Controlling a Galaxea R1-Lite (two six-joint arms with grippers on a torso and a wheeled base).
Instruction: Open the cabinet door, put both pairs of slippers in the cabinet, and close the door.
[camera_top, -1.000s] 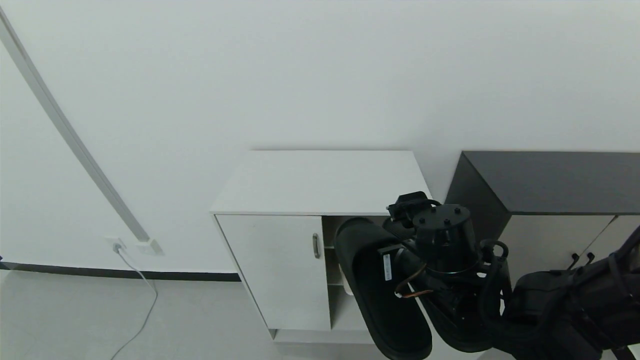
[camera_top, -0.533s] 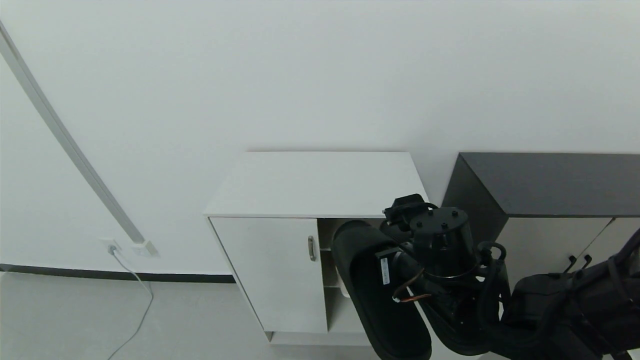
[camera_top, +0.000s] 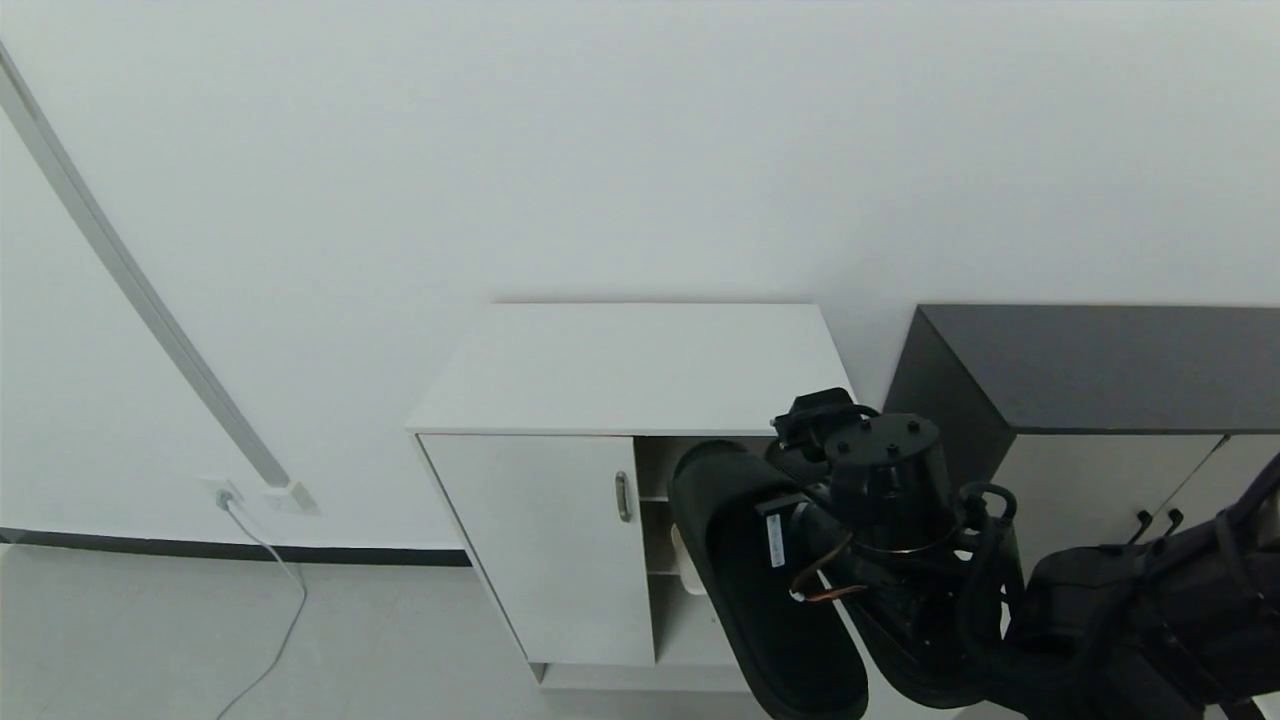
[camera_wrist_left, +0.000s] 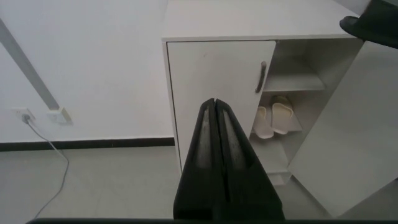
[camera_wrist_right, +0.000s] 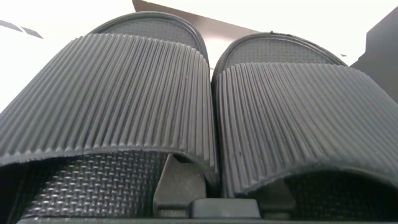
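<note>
Slippers (camera_top: 765, 575), black and clamped together in the right pincer (camera_wrist_right: 185, 186), point lengthwise at the open right half of the cabinet (camera_top: 620, 370) just ahead; the left pincer (camera_wrist_left: 216, 143) hangs closed, empty.

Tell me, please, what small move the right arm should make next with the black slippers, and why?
Probably ease the right gripper forward into the open right side of the cabinet. It grips the black slippers in front of that opening, not yet inside. The door stands swung open, and the white slippers already sit on a shelf inside.
</note>
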